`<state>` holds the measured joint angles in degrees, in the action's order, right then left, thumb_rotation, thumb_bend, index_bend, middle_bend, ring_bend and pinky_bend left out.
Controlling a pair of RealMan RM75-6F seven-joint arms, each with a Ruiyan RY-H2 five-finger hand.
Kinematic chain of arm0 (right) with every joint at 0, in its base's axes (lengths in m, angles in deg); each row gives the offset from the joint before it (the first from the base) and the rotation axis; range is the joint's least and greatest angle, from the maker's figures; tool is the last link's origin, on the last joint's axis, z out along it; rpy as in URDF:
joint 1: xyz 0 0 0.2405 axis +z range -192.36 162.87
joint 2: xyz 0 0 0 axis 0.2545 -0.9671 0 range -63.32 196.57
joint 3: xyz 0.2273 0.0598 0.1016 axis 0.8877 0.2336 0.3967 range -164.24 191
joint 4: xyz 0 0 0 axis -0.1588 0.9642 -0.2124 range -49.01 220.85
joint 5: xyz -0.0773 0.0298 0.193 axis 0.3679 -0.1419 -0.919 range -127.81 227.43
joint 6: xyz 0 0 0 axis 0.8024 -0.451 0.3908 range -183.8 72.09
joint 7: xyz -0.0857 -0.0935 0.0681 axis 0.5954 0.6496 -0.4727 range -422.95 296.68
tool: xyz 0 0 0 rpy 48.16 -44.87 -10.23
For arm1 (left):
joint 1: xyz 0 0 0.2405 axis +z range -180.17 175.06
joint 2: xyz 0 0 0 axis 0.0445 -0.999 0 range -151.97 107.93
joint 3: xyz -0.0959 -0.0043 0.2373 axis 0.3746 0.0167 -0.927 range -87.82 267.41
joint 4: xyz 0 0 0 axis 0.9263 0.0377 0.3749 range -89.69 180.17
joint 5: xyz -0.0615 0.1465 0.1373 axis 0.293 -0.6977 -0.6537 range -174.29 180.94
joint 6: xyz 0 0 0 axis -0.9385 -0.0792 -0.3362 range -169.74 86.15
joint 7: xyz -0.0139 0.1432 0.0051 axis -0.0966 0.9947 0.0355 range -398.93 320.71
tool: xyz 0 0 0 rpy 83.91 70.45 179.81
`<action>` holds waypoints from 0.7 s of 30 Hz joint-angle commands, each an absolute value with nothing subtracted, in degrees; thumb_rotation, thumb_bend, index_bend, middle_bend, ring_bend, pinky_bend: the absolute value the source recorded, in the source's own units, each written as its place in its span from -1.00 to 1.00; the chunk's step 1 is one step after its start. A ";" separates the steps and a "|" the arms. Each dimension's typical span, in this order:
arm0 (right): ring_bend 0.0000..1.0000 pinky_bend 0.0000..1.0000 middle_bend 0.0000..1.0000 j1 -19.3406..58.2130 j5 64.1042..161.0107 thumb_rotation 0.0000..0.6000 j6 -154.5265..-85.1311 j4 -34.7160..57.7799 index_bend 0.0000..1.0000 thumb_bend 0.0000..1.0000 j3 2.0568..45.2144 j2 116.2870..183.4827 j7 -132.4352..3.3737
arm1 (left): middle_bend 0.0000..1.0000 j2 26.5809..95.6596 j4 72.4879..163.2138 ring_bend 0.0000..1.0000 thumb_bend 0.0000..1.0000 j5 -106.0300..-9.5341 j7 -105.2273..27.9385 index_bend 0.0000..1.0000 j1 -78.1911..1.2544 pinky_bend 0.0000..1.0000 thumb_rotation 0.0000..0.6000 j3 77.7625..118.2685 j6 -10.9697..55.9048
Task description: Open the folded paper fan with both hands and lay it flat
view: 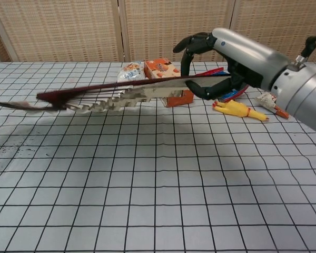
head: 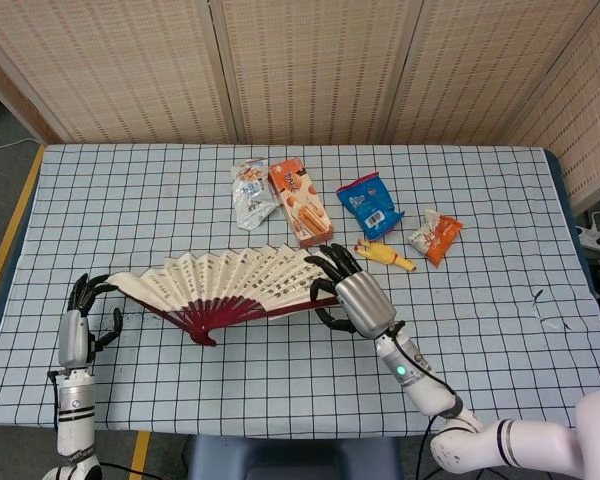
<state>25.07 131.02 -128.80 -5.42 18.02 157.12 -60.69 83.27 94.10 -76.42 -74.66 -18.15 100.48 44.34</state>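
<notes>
The paper fan (head: pixel 230 285) is spread wide, cream leaf upward and dark red ribs meeting at a pivot toward me. It hangs nearly level just above the checked table (head: pixel 280 390). My right hand (head: pixel 352 300) grips its right end rib. My left hand (head: pixel 80 320) is at the left tip, fingers up around the end rib and seemingly holding it. The chest view shows the fan (view: pixel 121 95) edge-on, casting a shadow on the cloth, with the right hand (view: pixel 221 60) curled around its right end. The left hand is outside that view.
Behind the fan lie a white snack packet (head: pixel 250 190), an orange box (head: pixel 300 200), a blue packet (head: pixel 370 205), a yellow rubber chicken (head: pixel 385 255) and an orange-white packet (head: pixel 435 235). The chicken (view: pixel 237 110) lies just right of my right hand.
</notes>
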 commanded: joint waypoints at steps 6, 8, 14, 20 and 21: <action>-1.00 -1.00 -0.71 22.53 134.83 1.00 -128.64 -6.33 0.06 0.62 15.05 155.06 -60.41 | -0.91 83.76 92.54 -1.00 0.11 -79.42 -75.02 -0.95 -17.11 -0.85 1.00 97.96 45.75; -1.00 -1.00 -0.72 21.91 135.86 1.00 -127.87 -6.61 0.02 0.62 13.46 154.09 -59.31 | -0.93 83.79 91.87 -1.00 0.11 -79.71 -74.58 -0.98 -16.83 -0.85 1.00 97.35 45.46; -1.00 -1.00 -0.96 19.57 138.79 1.00 -127.35 -6.00 -0.94 -0.01 9.43 151.16 -51.36 | -1.00 83.83 89.69 -1.00 0.06 -80.38 -73.39 -1.00 -16.33 -0.87 1.00 95.62 43.63; -1.00 -1.00 -1.00 17.94 135.84 1.00 -124.16 -6.99 -1.00 -0.66 8.09 147.73 -42.53 | -1.00 82.78 89.76 -1.00 0.03 -81.17 -72.93 -1.00 -16.27 -0.87 1.00 94.28 41.81; -1.00 -1.00 -1.00 17.73 135.09 1.00 -123.52 -7.56 -1.00 -0.69 7.87 146.78 -41.25 | -1.00 82.46 90.09 -1.00 0.03 -81.30 -72.92 -1.00 -16.30 -0.87 1.00 94.25 41.80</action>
<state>18.63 136.74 -125.36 -6.60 8.84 149.00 -44.26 82.67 89.87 -81.17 -73.00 -16.28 94.33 41.79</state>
